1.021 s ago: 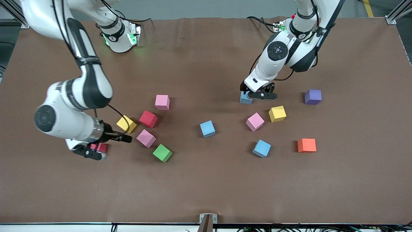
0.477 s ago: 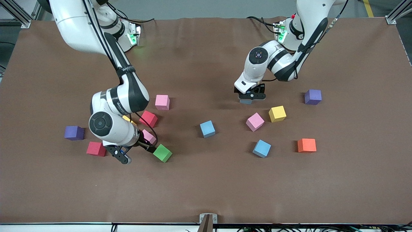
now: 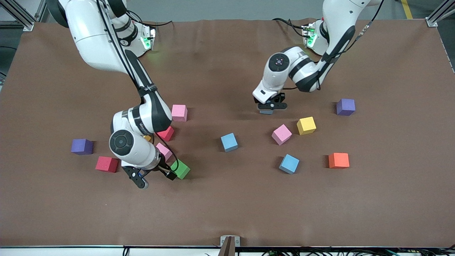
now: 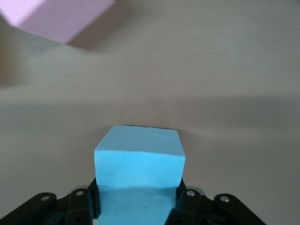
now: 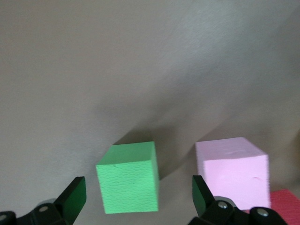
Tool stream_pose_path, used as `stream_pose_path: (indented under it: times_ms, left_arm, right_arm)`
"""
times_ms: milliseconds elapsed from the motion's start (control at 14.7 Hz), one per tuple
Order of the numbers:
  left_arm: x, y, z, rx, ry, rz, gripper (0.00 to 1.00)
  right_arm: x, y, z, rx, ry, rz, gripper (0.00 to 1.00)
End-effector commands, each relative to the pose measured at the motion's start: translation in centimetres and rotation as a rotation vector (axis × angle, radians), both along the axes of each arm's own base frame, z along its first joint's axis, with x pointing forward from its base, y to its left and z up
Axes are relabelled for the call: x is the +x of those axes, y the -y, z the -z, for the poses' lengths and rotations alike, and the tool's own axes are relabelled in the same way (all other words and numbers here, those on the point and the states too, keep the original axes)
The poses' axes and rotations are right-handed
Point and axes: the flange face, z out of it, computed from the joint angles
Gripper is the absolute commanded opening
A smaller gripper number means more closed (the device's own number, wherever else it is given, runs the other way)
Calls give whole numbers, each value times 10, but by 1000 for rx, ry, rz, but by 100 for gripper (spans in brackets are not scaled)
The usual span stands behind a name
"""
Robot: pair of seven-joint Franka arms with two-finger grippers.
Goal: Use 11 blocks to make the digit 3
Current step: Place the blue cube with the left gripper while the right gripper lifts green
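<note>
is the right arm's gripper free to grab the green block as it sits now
Probably yes. The right gripper is open and still above the green block, which shows between its fingers in the right wrist view. A pink block sits close beside it but apart, so it might get nudged.

We take this for a robotics lab: two white arms are bolted at one edge of a brown-covered table (image 3: 227, 213), aluminium framing (image 3: 439, 12) stands at its corners, loose cables (image 3: 284, 22) run over the edge, foam cubes (image 3: 229, 142) scattered.
</note>
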Motion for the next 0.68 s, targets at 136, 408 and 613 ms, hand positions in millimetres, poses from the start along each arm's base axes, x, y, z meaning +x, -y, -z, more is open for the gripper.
stream_pose_path:
  times_ms: [136, 408, 613]
  left_arm:
    - [-30, 96, -11, -14, -6, -11, 26]
    - [-60, 141, -11, -37, -11, -5, 26]
    - [-70, 146, 0, -17, 16, 19, 26]
  right_arm:
    - [1, -22, 17, 10, 39, 29, 100]
    - [3, -26, 30, 10, 47, 25, 100]
    - [3, -26, 40, 6, 39, 25, 92]
